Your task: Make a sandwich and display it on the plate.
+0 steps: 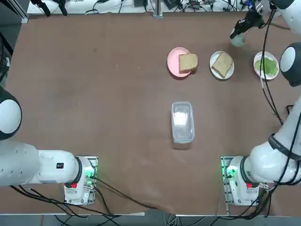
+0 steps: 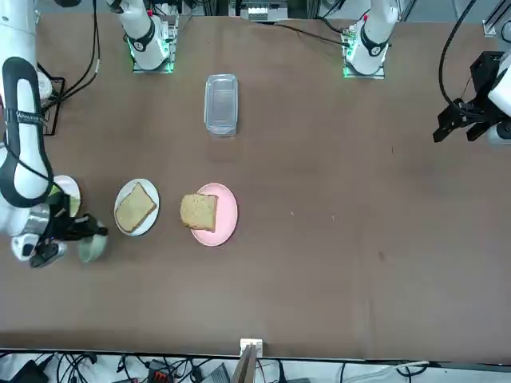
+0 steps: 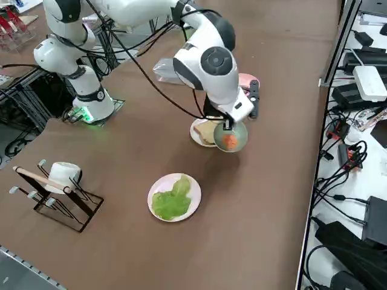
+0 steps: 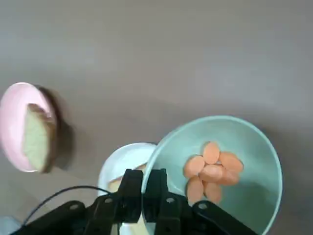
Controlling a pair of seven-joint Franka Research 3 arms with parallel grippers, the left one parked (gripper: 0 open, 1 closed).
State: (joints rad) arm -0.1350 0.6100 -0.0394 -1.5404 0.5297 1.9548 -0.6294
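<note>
Wrist view shows the right tool (image 4: 145, 183) clamped on a pale green bowl's (image 4: 254, 147) rim, seemingly above 1 bread slice (image 3: 208, 134).

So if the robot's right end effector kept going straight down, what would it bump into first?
Probably the white plate with bread, which shows just beyond the end effector holding the green bowl, though depth is unclear.

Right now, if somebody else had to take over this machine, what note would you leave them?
Right gripper: shut on the rim of the pale green bowl of orange slices, held in the air near the white plate.
One bread slice lies on the white plate, the other bread slice on the pink plate, the lettuce on its own plate.
Done: bowl picked up.
Left: add orange slices, lettuce, second slice.
</note>
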